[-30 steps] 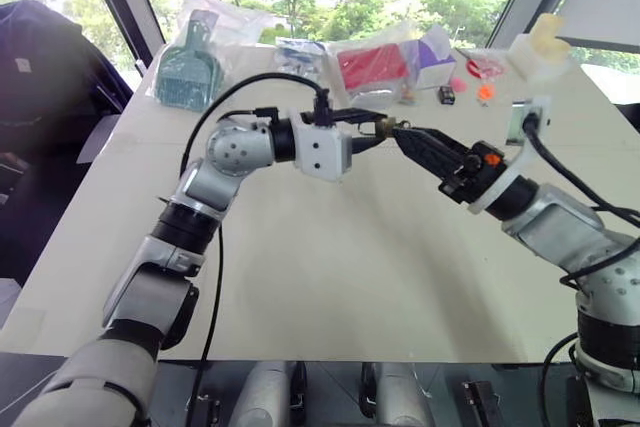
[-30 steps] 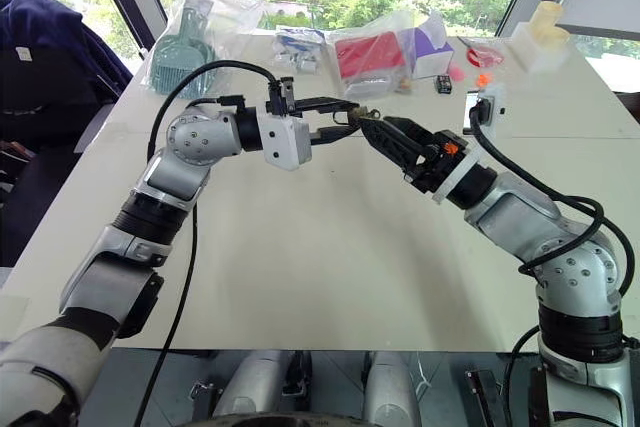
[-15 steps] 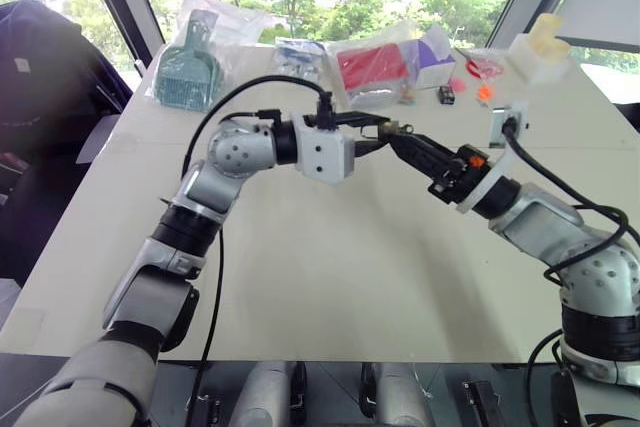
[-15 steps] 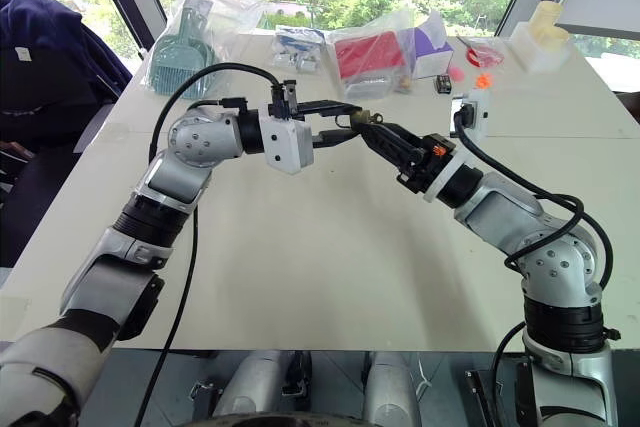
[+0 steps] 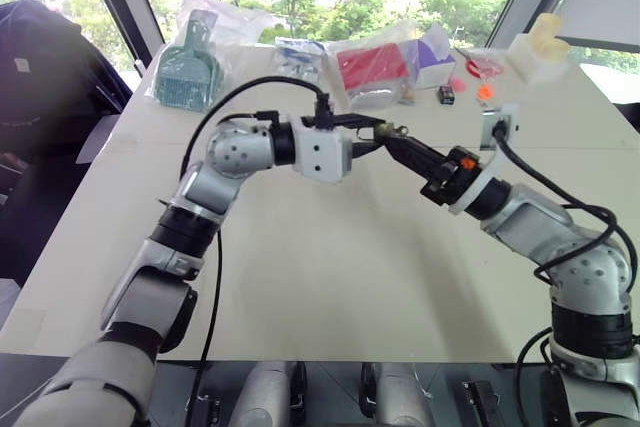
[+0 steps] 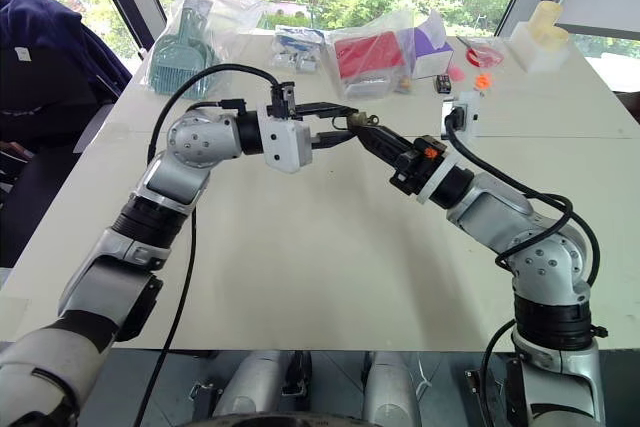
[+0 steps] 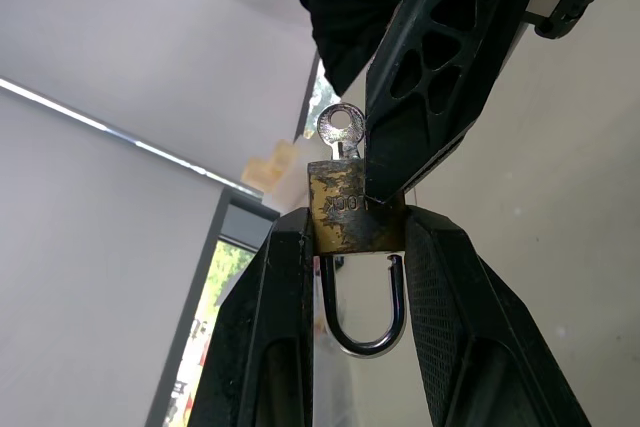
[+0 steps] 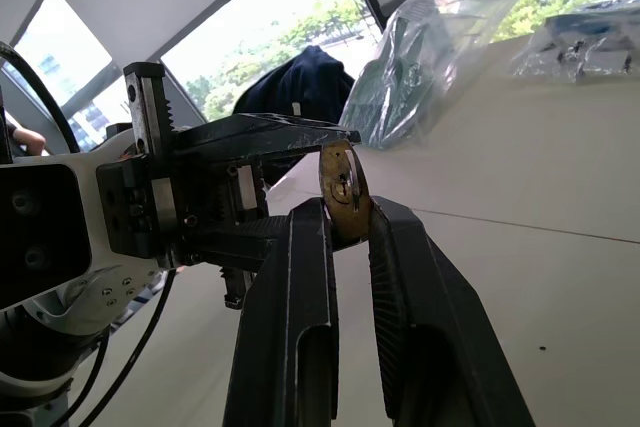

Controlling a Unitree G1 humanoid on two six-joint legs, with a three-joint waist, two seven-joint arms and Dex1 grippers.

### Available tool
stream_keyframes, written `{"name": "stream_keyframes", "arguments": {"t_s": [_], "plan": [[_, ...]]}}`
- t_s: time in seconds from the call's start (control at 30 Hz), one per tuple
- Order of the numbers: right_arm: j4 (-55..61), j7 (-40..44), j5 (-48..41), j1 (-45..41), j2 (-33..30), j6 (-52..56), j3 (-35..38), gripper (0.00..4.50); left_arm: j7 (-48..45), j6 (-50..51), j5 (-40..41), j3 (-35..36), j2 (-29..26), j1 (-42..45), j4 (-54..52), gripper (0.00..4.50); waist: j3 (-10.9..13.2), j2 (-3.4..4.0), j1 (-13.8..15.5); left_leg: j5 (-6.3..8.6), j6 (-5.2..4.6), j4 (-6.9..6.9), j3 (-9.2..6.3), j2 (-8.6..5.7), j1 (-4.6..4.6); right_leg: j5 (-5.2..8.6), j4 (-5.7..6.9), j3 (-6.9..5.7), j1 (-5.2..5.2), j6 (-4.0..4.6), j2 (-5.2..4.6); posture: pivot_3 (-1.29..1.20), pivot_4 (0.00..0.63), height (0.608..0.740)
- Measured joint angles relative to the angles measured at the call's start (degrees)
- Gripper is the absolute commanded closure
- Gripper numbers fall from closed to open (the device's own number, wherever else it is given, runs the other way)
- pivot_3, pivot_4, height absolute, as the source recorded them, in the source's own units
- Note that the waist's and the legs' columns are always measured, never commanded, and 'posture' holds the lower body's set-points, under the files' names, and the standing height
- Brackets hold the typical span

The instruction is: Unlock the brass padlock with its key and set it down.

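The brass padlock [image 7: 345,212] hangs above the table, and my left gripper [image 7: 352,235] is shut on its body. Its silver shackle [image 7: 360,332] loops back between the left fingers [image 7: 285,327], and one leg's end shows just below the body. The key [image 7: 339,129] sticks out of the padlock's far end. My right gripper [image 8: 346,209] comes in from the right and is shut on the padlock's body. The two grippers meet tip to tip above the middle of the table, both of them [image 5: 378,130] level.
The bare white table [image 5: 330,267] lies under both arms. Along its far edge stand a bagged green brush [image 5: 188,72], a bagged red item [image 5: 372,65], a purple box [image 5: 435,52], a small black box [image 5: 446,95], orange bits [image 5: 485,92] and a white object [image 5: 540,47].
The right gripper's fingers have gone from open to shut on the padlock's body. The left gripper and the padlock have stayed in place.
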State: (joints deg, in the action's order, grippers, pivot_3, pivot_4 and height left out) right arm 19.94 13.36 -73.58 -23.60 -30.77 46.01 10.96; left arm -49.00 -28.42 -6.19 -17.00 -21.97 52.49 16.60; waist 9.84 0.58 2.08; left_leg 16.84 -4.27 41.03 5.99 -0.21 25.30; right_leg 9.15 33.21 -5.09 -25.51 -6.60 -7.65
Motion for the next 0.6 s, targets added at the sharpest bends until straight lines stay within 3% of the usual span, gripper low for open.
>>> {"name": "stream_keyframes", "arguments": {"t_s": [0.2,0.6], "plan": [[-1.22,-0.01,1.35,-1.33,1.06,0.05,-0.63,4.50,-1.61,0.45,0.82,-0.31,0.46,-0.01,-1.77,0.15,0.00,0.00,-0.01,0.00,0.00,0.00,0.00,-0.02,0.01,0.00,-0.01,0.00,0.01,0.00,-0.01,0.00,0.150,0.735],[-1.23,-0.10,1.44,-0.79,0.68,0.24,1.17,4.50,-8.07,30.85,17.12,6.81,-0.86,2.65,-3.86,0.02,0.00,0.00,-0.05,-0.01,0.01,0.01,-0.02,-0.02,0.00,0.00,0.01,0.00,0.04,-0.02,0.04,0.00,0.150,0.735]]}}
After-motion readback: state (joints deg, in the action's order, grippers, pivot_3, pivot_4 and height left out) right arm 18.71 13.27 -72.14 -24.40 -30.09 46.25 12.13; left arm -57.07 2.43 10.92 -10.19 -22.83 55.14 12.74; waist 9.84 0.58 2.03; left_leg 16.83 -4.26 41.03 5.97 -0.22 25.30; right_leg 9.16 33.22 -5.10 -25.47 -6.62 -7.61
